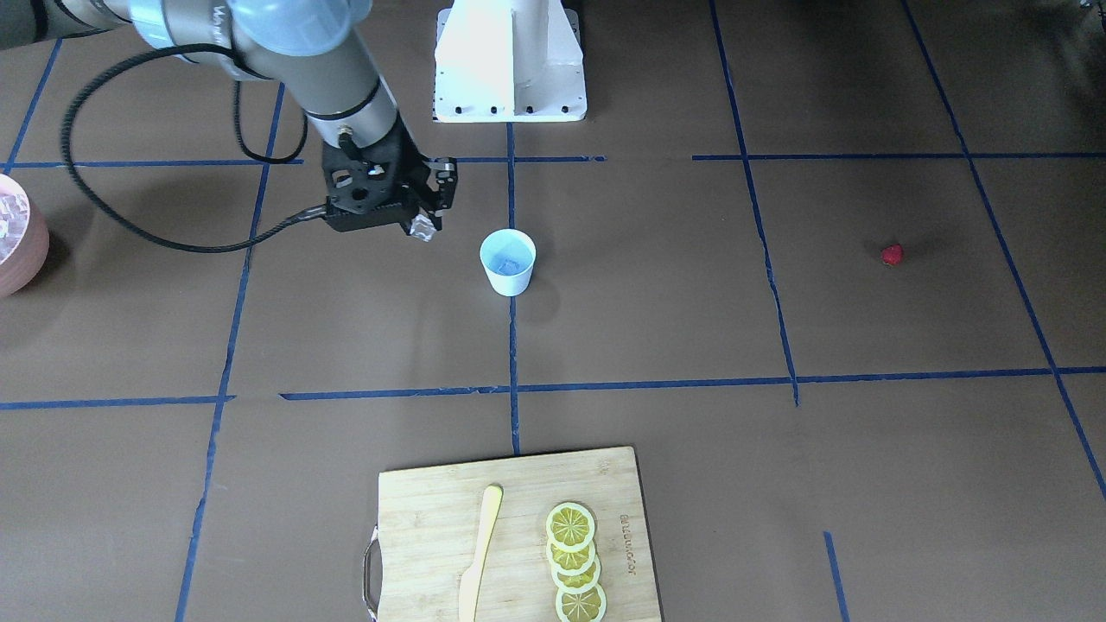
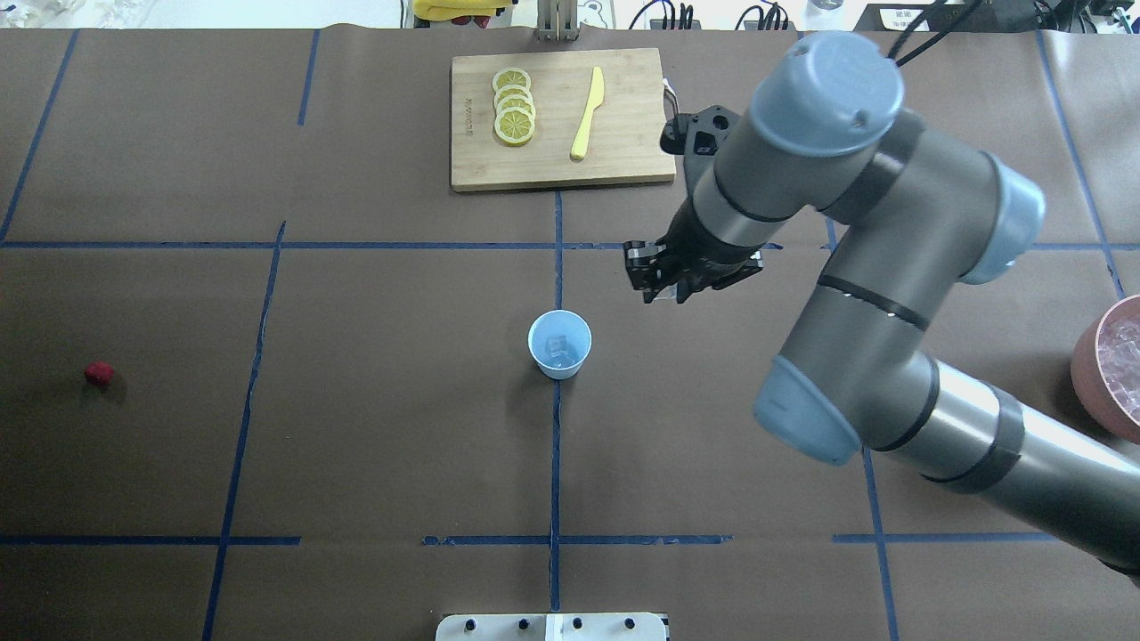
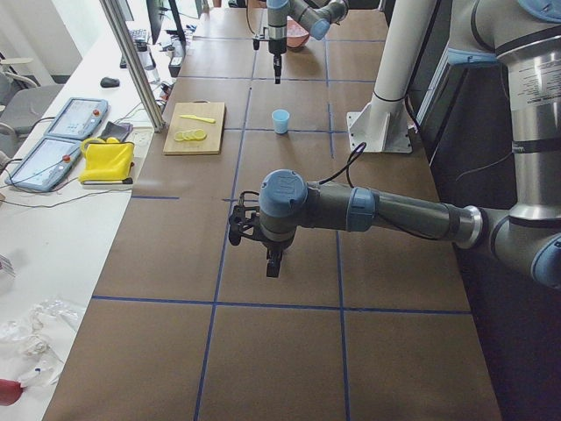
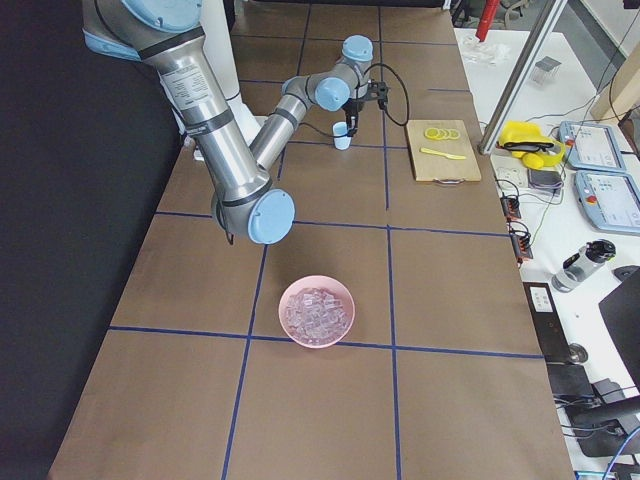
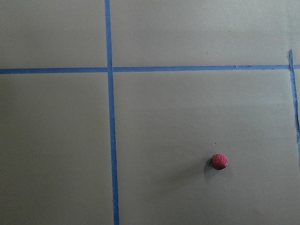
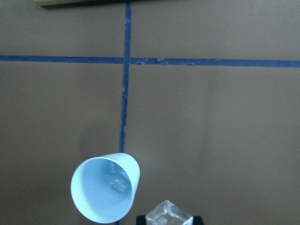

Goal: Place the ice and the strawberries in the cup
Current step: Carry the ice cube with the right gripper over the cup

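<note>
Right pincer, clamped on one ice cube, held raised with cup just beside and below, presumably for transfer; left pincer: empty, but whether open or closed cannot be told.

Watching remotely, I lose the pink bowl past the front view's left edge and the chopping board past its bottom. The right wrist camera crops the ice cube. The left arm shows its jaws too small to read.

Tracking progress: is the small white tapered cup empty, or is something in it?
Not empty. The small white tapered cup stands upright, and a clear ice cube lies at its bottom, seen in the overhead and right wrist views.
</note>
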Tool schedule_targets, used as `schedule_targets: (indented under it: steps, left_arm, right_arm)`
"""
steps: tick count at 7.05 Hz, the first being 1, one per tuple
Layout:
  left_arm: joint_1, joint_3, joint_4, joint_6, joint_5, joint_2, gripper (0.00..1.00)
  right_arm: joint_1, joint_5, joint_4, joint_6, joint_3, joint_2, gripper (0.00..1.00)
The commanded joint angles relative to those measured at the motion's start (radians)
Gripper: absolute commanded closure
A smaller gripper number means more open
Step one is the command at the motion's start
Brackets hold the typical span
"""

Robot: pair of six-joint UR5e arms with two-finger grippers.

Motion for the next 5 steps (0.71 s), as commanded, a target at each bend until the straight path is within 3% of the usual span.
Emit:
schedule_targets:
  steps: [1, 3, 5]
  left_arm:
    - [0.0, 0.002, 0.0, 0.001, 0.0, 0.0, 0.0]
    - [0.0, 0.004, 0.0, 0.0, 0.0, 0.0, 0.0]
    - [0.0, 0.002, 0.0, 0.0, 0.0, 0.0, 0.0]
  right_arm:
    - [-0.071, -0.069, 0.004, 0.075, -0.152, 0.149, 1.0]
    - [-0.118, -0.124, 0.005, 0.084, -0.17, 0.153, 1.0]
    - [-0.119, -0.124, 0.001, 0.084, -0.171, 0.151, 1.0]
